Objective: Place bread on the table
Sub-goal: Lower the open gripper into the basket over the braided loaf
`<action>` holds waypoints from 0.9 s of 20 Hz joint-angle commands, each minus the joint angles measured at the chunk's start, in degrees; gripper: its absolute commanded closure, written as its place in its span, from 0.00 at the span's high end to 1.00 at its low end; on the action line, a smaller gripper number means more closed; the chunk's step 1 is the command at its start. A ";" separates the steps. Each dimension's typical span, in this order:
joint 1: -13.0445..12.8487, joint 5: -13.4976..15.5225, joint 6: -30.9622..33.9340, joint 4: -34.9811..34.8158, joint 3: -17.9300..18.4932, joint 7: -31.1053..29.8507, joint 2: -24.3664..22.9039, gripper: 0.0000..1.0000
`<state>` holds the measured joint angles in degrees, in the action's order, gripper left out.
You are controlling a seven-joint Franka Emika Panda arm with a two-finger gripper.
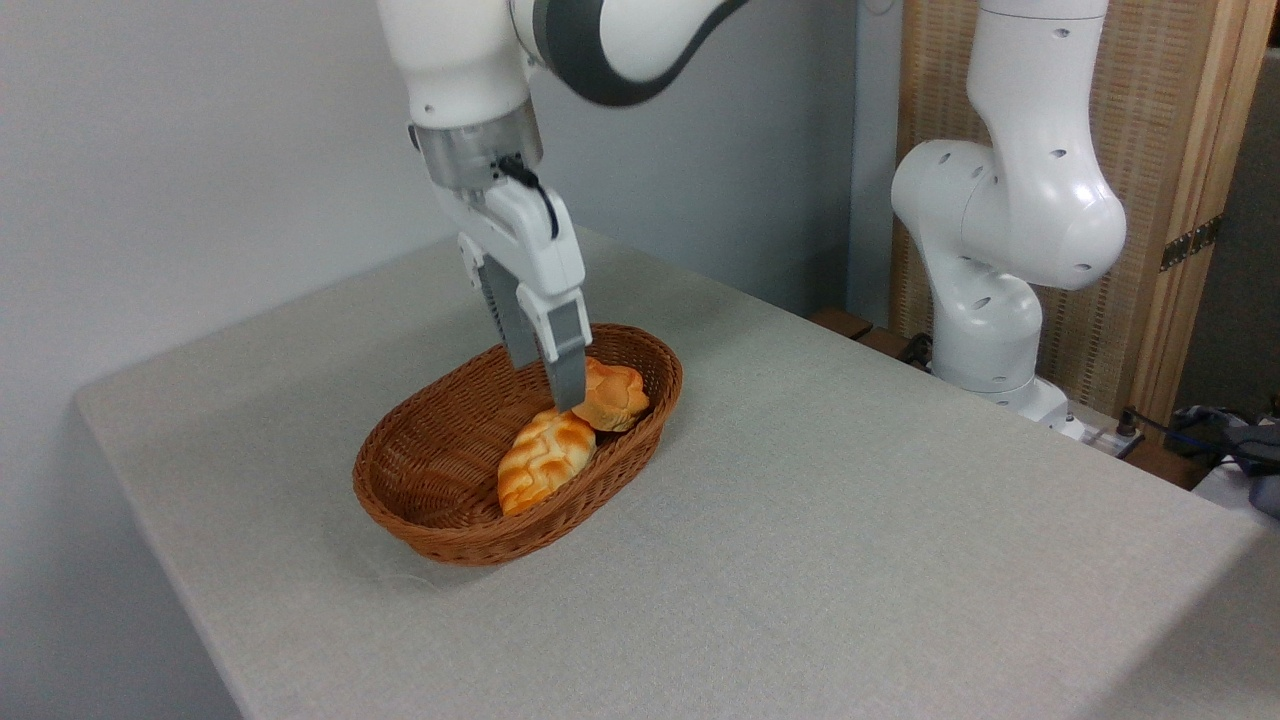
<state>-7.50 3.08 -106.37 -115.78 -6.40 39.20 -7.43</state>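
Leftmost, the rounded near-left corner of the desk (800, 560) was seen close to a plain grey wall, with a broad band of bare woven cloth lying between that edge and the basket (430, 500). The basket, a brown oval of wicker, was placed left of the desk's centre, its long axis running from front-left to back-right, and open cloth was left on every side of its rim. Inside it, the left half was shown bare down to the weave. The bread (545, 460), a glossy braided loaf, was lying in the right half of the basket, leaning against the near wall with one pointed end low towards the front. Just behind it and touching it, a small knobbly bun (615, 395) was set against the back-right wall.

Above the loaf, the jaws (560, 385) were poised over the basket, hanging from a white arm that entered from the top edge. The tips were held above the upper end of the loaf, beside the bun. They were spread.

Rightwards, the largest stretch of free cloth was offered, reaching to the far-right edge, where the arm's white base (1000, 300) was mounted just beyond the desk. Cables were seen at the far right.
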 commanded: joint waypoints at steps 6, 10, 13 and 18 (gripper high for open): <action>0.03 0.70 -8.41 -6.83 -0.37 4.37 1.27 1.00; -0.24 0.70 -8.68 -7.44 -0.37 5.09 2.24 1.00; -0.94 0.79 -10.51 -7.88 -0.37 4.66 3.03 1.00; -1.73 1.05 -13.95 -9.46 -0.37 3.26 3.64 1.00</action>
<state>-8.48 3.08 -117.71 -123.88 -6.94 43.19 -3.94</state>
